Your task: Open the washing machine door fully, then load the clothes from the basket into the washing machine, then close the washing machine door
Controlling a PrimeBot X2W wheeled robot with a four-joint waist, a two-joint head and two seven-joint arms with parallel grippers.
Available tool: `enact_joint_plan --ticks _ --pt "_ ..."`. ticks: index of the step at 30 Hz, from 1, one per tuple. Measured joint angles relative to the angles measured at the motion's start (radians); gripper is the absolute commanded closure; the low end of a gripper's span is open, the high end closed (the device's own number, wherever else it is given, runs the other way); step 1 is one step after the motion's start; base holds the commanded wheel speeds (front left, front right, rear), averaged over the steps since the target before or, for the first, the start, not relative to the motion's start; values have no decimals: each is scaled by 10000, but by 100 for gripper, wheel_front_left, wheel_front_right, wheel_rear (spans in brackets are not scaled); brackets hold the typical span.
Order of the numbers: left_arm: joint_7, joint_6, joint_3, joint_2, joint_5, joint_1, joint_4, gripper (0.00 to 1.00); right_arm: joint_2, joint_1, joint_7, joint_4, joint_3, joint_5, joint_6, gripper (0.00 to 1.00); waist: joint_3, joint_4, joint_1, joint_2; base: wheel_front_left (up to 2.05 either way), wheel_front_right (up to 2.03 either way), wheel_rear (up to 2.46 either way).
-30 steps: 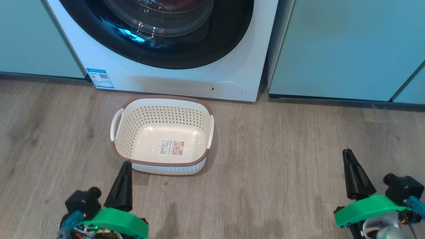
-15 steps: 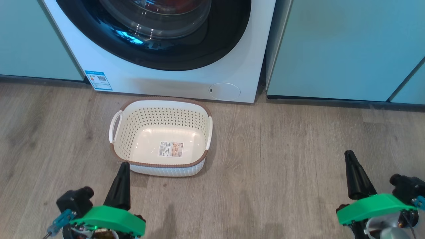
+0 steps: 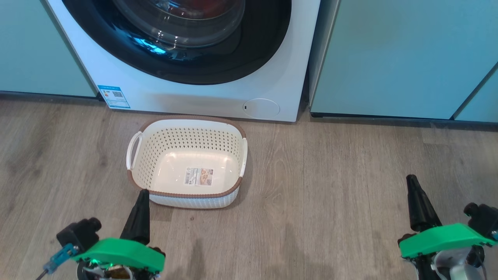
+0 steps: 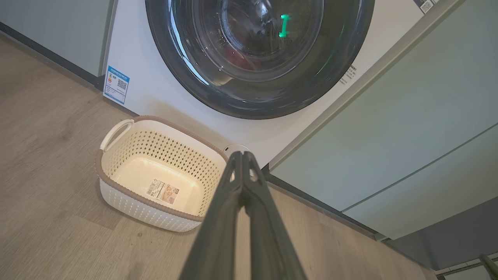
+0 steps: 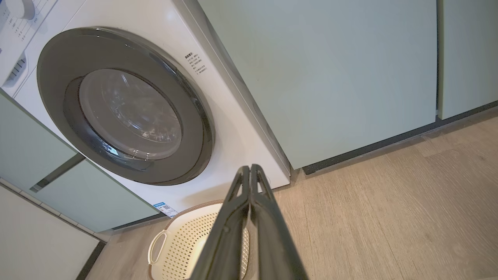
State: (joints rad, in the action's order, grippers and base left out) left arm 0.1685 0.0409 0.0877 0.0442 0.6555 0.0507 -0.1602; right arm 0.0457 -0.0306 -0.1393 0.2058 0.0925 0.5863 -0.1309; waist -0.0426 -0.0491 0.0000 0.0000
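Washer [image 3: 186, 97] sits btwn teal cabinets [image 3: 389, 58], front toward the robot, blue sticker [image 3: 113, 96] low on its left side, round flap [image 3: 261, 108] low on its right. Door [image 3: 253, 58] is closed, black rim flush w/ the washer front, domed glass [image 3: 183, 23] in the middle. Clothes [image 3: 210, 4]: a bit of red fabric shows thru the glass at the top edge of head view, so inside the washer; the rest is cut off. Basket [image 3: 190, 193] stands upright on the wood floor [image 3: 330, 194] just in front of the washer, below the door, near the front panel but apart from it; label [image 3: 199, 176] lies flat on its inner floor. Left gripper [image 3: 142, 193] is at lower left of head view, fingers [image 4: 220, 225] clenched together on nothing, tip overlapping the basket's near left corner; can't tell if touching. In left wrist view the tip lines up w/ the flap and the basket's right end. Right gripper [image 3: 411, 179] is at lower right, well apart from the basket, over open floor, fingers also clenched on nothing. In right wrist view they partly hide the basket, tip in front of the washer's lower right corner.
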Motion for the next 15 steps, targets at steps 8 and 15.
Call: enact_joint_plan --ticks 8,15 --pt "-180 21 -123 40 869 -99 -86 100 0 26 211 77 29 884 0 100 35 44 0 0 0 0 0" --pt "-366 100 -219 71 1636 -139 -186 100 0 50 362 115 46 1678 0 100 65 81 0 0 0 0 0"
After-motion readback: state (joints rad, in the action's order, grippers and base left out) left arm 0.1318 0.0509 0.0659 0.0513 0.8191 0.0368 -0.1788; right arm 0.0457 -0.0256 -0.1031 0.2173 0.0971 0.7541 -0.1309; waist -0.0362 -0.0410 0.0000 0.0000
